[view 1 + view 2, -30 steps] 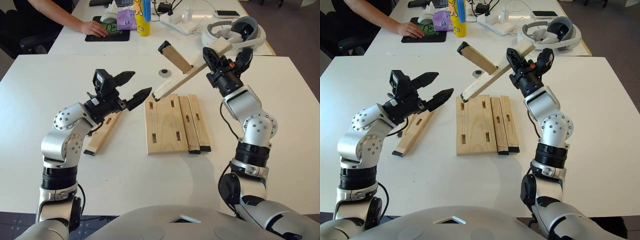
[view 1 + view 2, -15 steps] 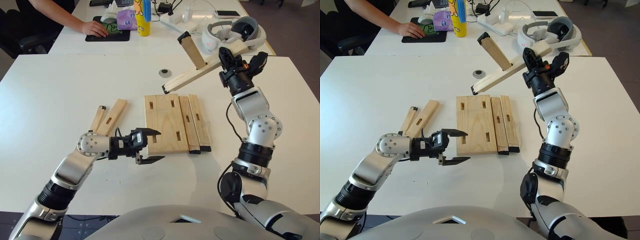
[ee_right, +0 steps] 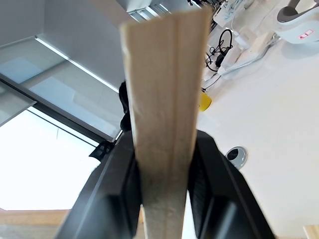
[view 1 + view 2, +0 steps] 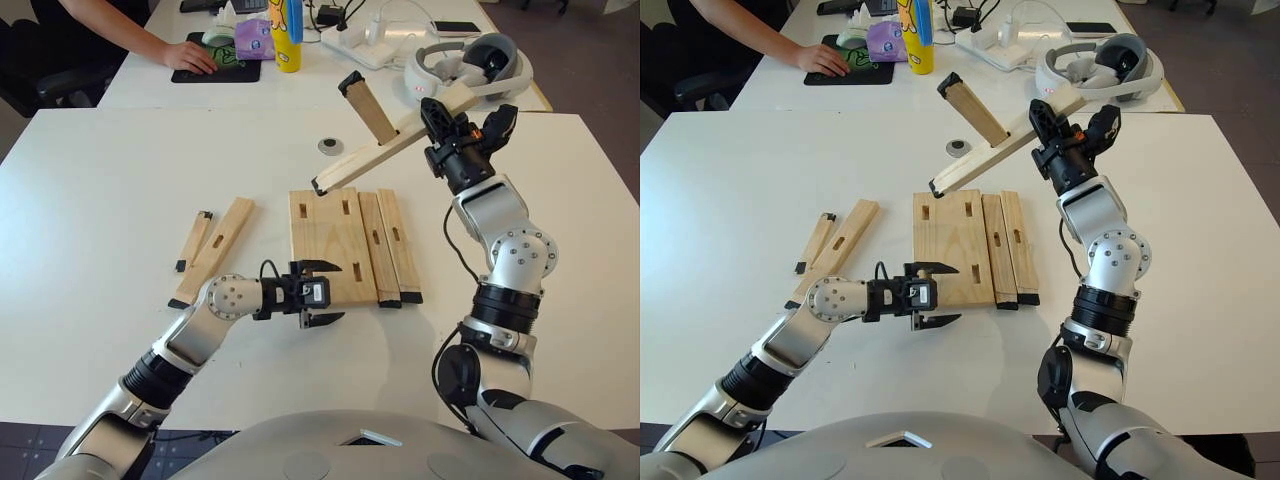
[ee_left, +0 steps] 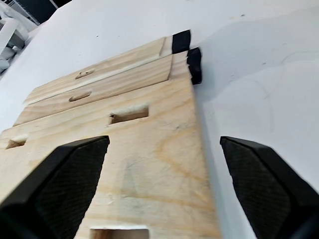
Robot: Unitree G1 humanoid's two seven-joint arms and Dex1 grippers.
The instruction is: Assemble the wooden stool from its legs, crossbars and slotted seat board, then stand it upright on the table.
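Left gripper (image 4: 335, 292) gaping and empty at the slotted seat board (image 4: 325, 240); right gripper (image 4: 458, 128) clamped on a long leg (image 4: 365, 165) in the air.

The left gripper lies low over the table (image 4: 100, 200) at the board's near left corner, which lies flat. Two slotted legs (image 4: 385, 245) with black end caps lie flush against the board's right side. A wider slat (image 4: 222, 245) and a thin crossbar (image 4: 194, 240) lie apart to its left. The tilted long leg carries a short black-capped piece (image 4: 368, 107) jutting from it.
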